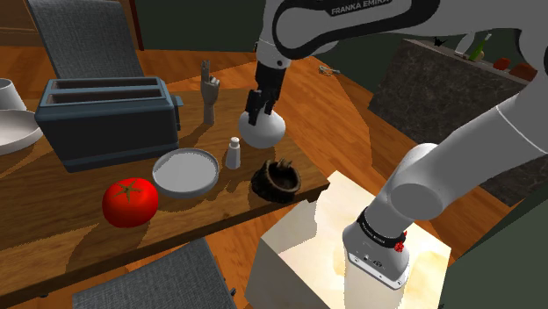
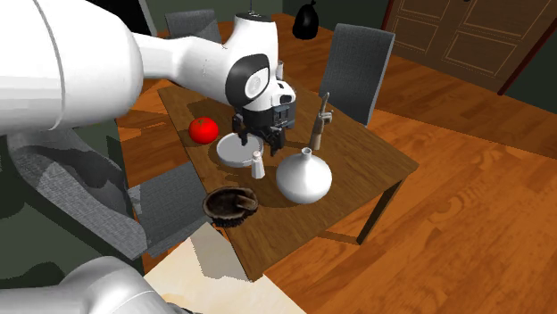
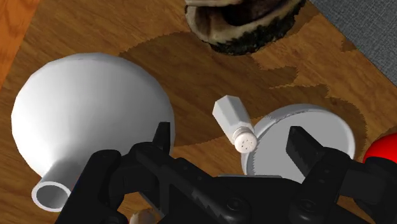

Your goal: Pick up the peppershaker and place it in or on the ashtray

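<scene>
White peppershaker (image 3: 234, 123) stands ungrasped beneath the gripper (image 3: 229, 132), fingers spread (holding nothing); no lift yet. Grasping and carrying to the dark ashtray (image 1: 276, 178) remain.

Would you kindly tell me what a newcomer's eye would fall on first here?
The shiny red tomato stands out near the edge of the wooden table. Next comes the big round white vase, with the arm's open black jaws hovering beside it above the small white pepper shaker.
</scene>
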You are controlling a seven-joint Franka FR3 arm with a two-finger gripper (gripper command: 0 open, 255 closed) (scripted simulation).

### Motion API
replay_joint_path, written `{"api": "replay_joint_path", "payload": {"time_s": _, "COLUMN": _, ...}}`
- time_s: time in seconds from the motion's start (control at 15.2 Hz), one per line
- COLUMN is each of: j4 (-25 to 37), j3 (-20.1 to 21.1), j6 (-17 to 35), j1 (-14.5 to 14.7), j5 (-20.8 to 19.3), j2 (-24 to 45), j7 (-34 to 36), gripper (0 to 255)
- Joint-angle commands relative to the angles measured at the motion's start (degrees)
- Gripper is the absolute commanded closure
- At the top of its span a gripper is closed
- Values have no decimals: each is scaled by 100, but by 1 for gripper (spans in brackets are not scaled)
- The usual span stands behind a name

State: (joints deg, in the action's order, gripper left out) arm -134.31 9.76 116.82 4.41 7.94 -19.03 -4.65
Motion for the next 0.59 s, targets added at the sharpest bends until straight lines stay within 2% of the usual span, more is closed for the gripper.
{"api": "replay_joint_path", "payload": {"time_s": 0.0, "j4": 167, "j3": 98, "j6": 227, "j1": 46, "j5": 17, "j2": 461, "j7": 64, "gripper": 0}}
{"api": "replay_joint_path", "payload": {"time_s": 0.33, "j4": 497, "j3": 273, "j6": 743, "j1": 154, "j5": 8, "j2": 1493, "j7": 162, "gripper": 0}}
{"api": "replay_joint_path", "payload": {"time_s": 0.53, "j4": 435, "j3": 290, "j6": 919, "j1": 169, "j5": 2, "j2": 1613, "j7": 173, "gripper": 0}}
